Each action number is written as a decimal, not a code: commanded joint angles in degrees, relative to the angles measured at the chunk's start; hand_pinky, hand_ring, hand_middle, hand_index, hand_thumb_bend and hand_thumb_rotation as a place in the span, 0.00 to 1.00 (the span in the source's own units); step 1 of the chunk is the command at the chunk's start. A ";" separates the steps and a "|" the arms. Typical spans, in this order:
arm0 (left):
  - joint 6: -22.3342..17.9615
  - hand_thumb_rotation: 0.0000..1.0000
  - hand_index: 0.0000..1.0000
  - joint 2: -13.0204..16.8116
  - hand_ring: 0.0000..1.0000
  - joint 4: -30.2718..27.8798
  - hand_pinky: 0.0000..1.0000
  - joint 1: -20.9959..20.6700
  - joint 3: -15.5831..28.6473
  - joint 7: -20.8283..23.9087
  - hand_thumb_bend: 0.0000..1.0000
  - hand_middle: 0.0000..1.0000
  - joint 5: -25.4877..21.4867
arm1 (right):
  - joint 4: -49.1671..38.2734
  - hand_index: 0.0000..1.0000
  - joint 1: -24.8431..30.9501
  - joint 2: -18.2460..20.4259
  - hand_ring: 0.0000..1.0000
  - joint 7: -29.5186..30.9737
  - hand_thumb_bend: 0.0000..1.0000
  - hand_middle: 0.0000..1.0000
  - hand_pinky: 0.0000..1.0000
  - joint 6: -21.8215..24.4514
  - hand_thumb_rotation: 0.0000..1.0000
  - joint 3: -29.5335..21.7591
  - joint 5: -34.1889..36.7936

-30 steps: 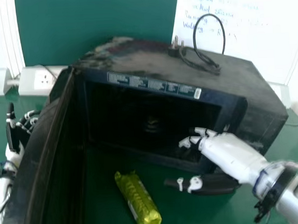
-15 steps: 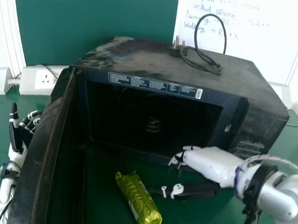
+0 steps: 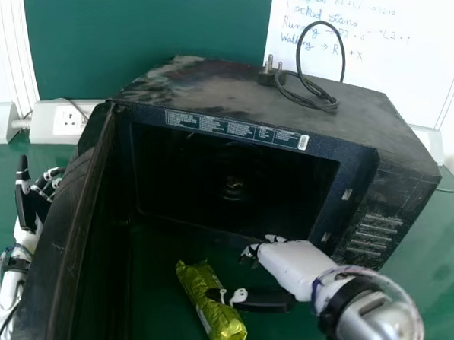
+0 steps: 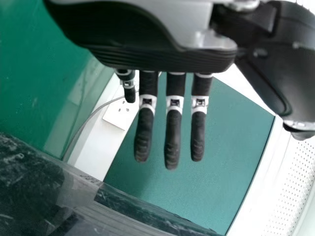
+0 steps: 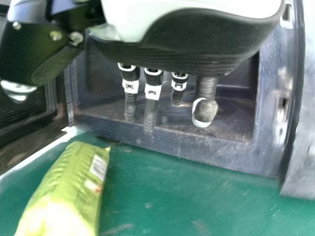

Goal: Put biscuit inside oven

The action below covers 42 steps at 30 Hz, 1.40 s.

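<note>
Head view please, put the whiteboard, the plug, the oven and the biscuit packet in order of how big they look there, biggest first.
1. Oven
2. Whiteboard, cut off by the view's edge
3. Biscuit packet
4. Plug

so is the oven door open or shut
Open: in the head view the door stands swung out on the robot's left, and the dark inside of the oven shows.

Biscuit packet (image 5: 71, 189) partly cut off, right wrist view
</note>
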 commanded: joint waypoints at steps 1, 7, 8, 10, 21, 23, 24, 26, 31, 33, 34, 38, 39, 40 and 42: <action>0.48 0.08 0.49 -0.14 0.30 -0.77 0.23 0.22 -0.33 0.08 0.52 0.38 0.07 | 2.00 0.87 1.58 4.62 0.66 2.22 1.00 0.78 0.00 -2.96 0.80 1.96 -6.87; 0.46 0.08 0.49 -0.28 0.29 -1.04 0.23 0.21 -0.58 0.20 0.52 0.38 0.30 | 5.46 0.90 5.81 13.37 0.52 2.28 1.00 0.74 0.08 -10.45 0.82 2.01 -15.70; 0.64 0.08 0.49 -0.32 0.29 -1.20 0.23 0.24 -0.62 0.36 0.52 0.38 0.26 | 5.89 0.91 6.43 14.61 0.56 2.22 1.00 0.78 0.08 -11.48 0.82 1.79 -16.83; 0.77 0.08 0.49 -0.39 0.29 -1.45 0.23 0.28 -0.76 0.58 0.52 0.38 0.32 | 6.62 0.93 7.39 16.60 0.66 2.05 1.00 0.85 0.08 -13.39 0.82 1.26 -18.74; 0.61 0.08 0.49 -0.35 0.30 -1.11 0.23 -0.06 -1.07 0.45 0.52 0.38 0.28 | 7.99 0.84 12.56 23.12 0.53 -0.94 1.00 0.75 0.16 -22.33 0.74 -1.80 -23.16; 0.54 0.08 0.49 -0.39 0.30 -1.14 0.23 -0.07 -1.10 0.57 0.52 0.38 0.36 | 7.84 0.83 13.46 23.34 0.54 -1.24 1.00 0.73 0.17 -23.88 0.74 -2.26 -23.22; 0.37 0.08 0.49 -0.36 0.30 -1.12 0.23 -0.05 -1.16 0.51 0.52 0.38 0.50 | 7.68 0.82 13.80 23.40 0.53 -1.13 1.00 0.71 0.17 -24.54 0.73 -2.61 -23.10; 0.62 0.08 0.49 -0.39 0.30 -1.35 0.24 -0.01 -1.17 0.79 0.52 0.38 0.49 | 7.30 0.82 14.43 23.66 0.56 -0.66 1.00 0.72 0.19 -25.62 0.72 -3.46 -22.80; 1.09 0.08 0.49 -0.46 0.30 -1.80 0.24 0.06 -1.18 1.22 0.52 0.38 0.23 | 6.60 0.83 15.93 24.39 0.51 0.30 1.00 0.71 0.19 -27.72 0.71 -5.22 -23.29; 1.15 0.08 0.49 -0.44 0.30 -1.85 0.24 0.07 -1.19 1.18 0.52 0.38 0.12 | 6.30 0.83 16.69 24.70 0.59 -0.08 1.00 0.74 0.25 -28.36 0.69 -5.94 -23.21; 1.05 0.08 0.49 -0.41 0.30 -1.82 0.24 0.08 -1.19 1.13 0.52 0.38 0.15 | 6.18 0.82 17.07 24.88 0.61 -0.32 1.00 0.75 0.27 -28.63 0.69 -6.27 -23.11; 0.98 0.08 0.49 -0.36 0.30 -1.99 0.24 0.13 -1.26 1.18 0.52 0.38 0.30 | 5.95 0.83 18.24 25.67 0.67 -0.61 1.00 0.77 0.35 -29.36 0.66 -7.53 -23.19; 0.89 0.08 0.49 -0.35 0.30 -2.00 0.24 0.13 -1.26 1.13 0.52 0.38 0.32 | 6.03 0.83 18.48 25.82 0.69 -0.53 1.00 0.78 0.37 -29.53 0.66 -7.73 -23.48; 0.87 0.08 0.49 -0.36 0.30 -2.00 0.24 0.13 -1.24 1.05 0.52 0.38 0.24 | 6.18 0.83 18.70 25.96 0.70 -0.46 1.00 0.78 0.40 -29.66 0.66 -7.88 -23.77; 0.82 0.08 0.49 -0.28 0.30 -1.86 0.24 0.14 -1.20 0.66 0.52 0.38 0.06 | 6.70 0.83 18.83 26.11 0.74 0.40 1.00 0.80 0.46 -30.09 0.65 -8.18 -24.09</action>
